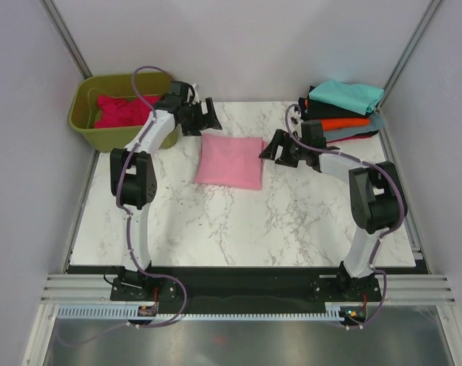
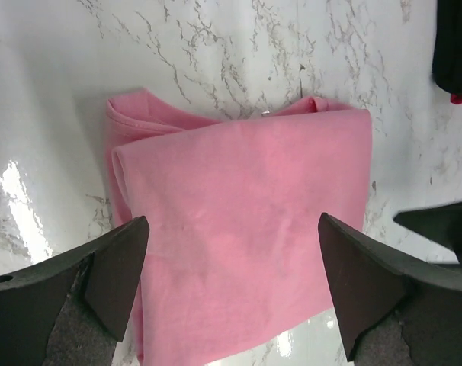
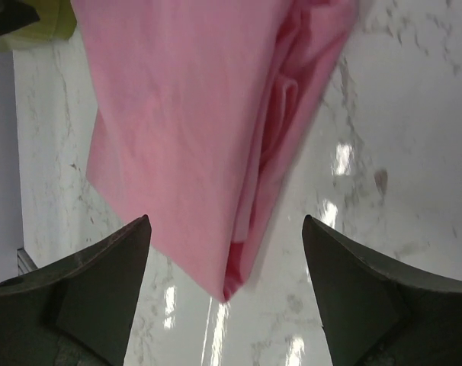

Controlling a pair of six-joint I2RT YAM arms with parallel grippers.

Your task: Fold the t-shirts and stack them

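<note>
Where the table (image 1: pixel 292 221) nears the middle of its far edge, the light pink t-shirt (image 1: pixel 231 161) lies flat, folded into a soft rectangle with layered hems showing along one side. The left pincer (image 1: pixel 213 120) hovers wide and empty off its far left corner, and the right pincer (image 1: pixel 267 148) stands equally wide beside its right edge.

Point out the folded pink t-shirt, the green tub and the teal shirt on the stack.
pink t-shirt (image 1: pixel 231 160), top external view, middle of the fold
olive-green tub (image 1: pixel 101 138), top external view, near wall
teal t-shirt (image 1: pixel 347 94), top external view, upper face
</note>
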